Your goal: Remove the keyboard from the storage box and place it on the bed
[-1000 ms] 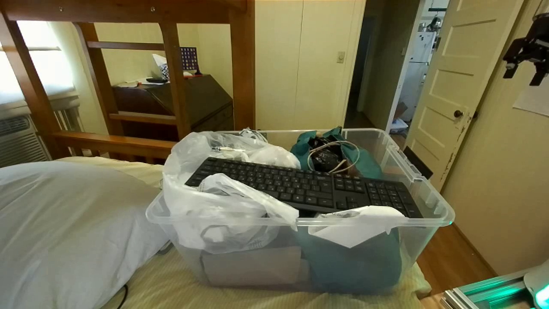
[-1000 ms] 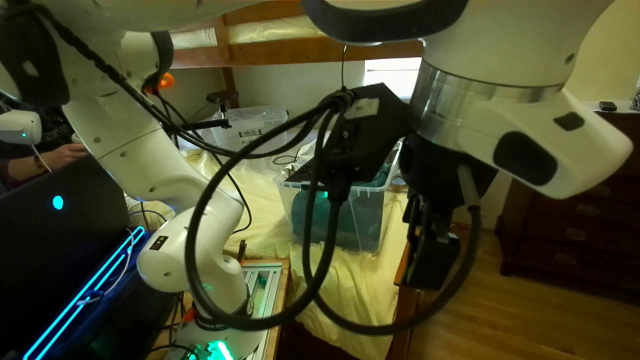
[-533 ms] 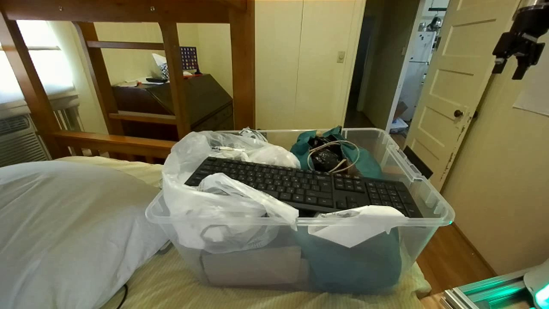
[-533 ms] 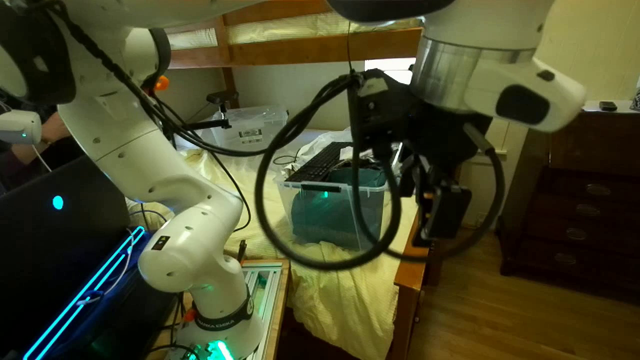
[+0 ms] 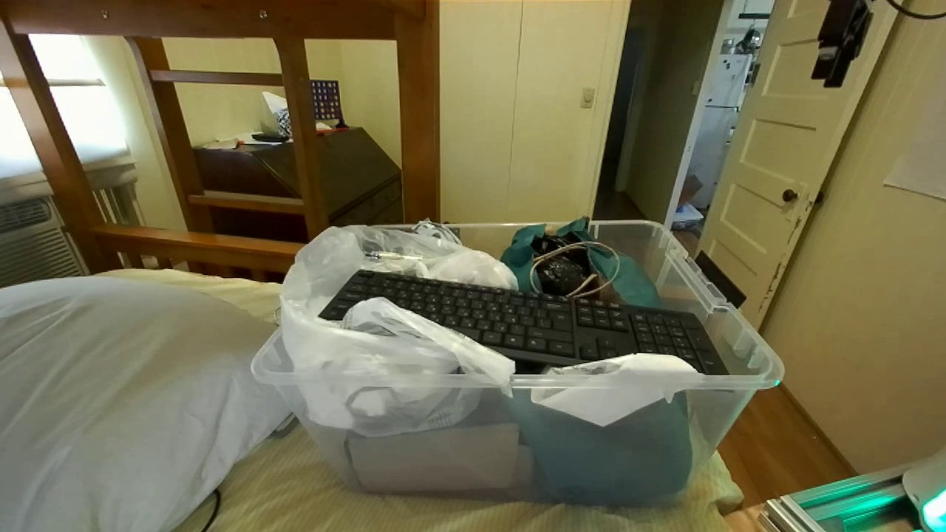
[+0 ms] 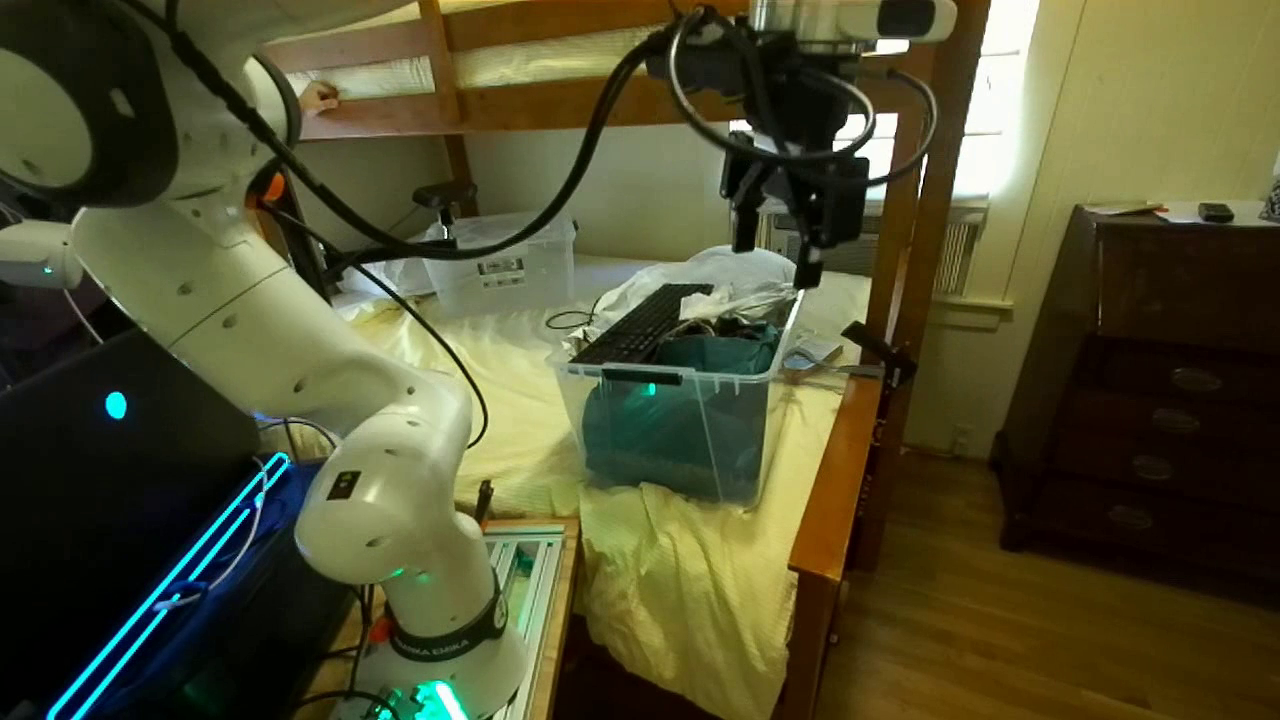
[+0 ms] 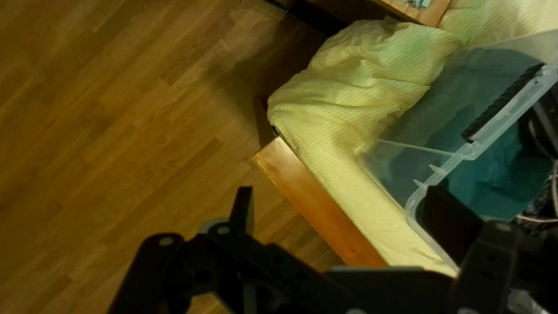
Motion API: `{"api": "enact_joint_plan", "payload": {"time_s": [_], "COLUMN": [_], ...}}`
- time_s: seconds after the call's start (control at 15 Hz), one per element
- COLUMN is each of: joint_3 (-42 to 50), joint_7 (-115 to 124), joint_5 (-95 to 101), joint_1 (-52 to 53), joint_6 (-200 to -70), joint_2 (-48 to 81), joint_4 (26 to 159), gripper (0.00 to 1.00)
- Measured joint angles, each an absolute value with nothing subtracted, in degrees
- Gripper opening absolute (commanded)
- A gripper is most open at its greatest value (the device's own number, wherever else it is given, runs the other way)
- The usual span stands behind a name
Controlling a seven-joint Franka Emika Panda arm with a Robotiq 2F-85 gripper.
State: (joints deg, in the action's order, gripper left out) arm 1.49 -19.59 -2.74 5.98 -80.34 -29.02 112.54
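The long black keyboard (image 5: 532, 321) lies on top of the contents of the clear storage box (image 5: 739, 382). It shows in both exterior views, also here (image 6: 640, 330), running lengthwise through the box. A white plastic bag (image 5: 325, 362) covers part of its near edge. The box (image 6: 700, 377) stands on the bed (image 6: 520, 430), which has a pale yellow sheet. My gripper (image 6: 776, 262) is open and empty, above and beyond the box's right rim. In the wrist view the open fingers (image 7: 344, 209) span the bed edge and the box corner (image 7: 414, 203); the keyboard is not clearly visible there.
A wooden bed rail (image 6: 835, 480) edges the bed, with a bunk post (image 6: 905, 230) behind my gripper. Another clear box (image 6: 500, 270) stands farther back. A white pillow (image 5: 126, 384) lies beside the storage box. Teal cloth (image 6: 720, 355) and cables sit under the keyboard.
My gripper has swung up and away from low beside the bed rail to above the far right side of the box. It stays open. The keyboard and box have not moved.
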Motion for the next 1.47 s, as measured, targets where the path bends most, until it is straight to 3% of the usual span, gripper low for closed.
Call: {"api": "enact_joint_plan", "payload": {"time_s": [0.4, 1.07, 1.47], "joint_3": [-3.3, -3.5, -7.7], "joint_7": [-23.7, -23.6, -27.2], "joint_5": [-8.3, -8.9, -15.1], "joint_1": [13.5, 13.6, 18.1], "joint_6": [-80.9, -81.2, -88.7], "joint_2": [-28.2, -27.9, -25.2], "joint_4": [106.6, 106.4, 106.4], "gripper": [1.0, 1.0, 1.0]}}
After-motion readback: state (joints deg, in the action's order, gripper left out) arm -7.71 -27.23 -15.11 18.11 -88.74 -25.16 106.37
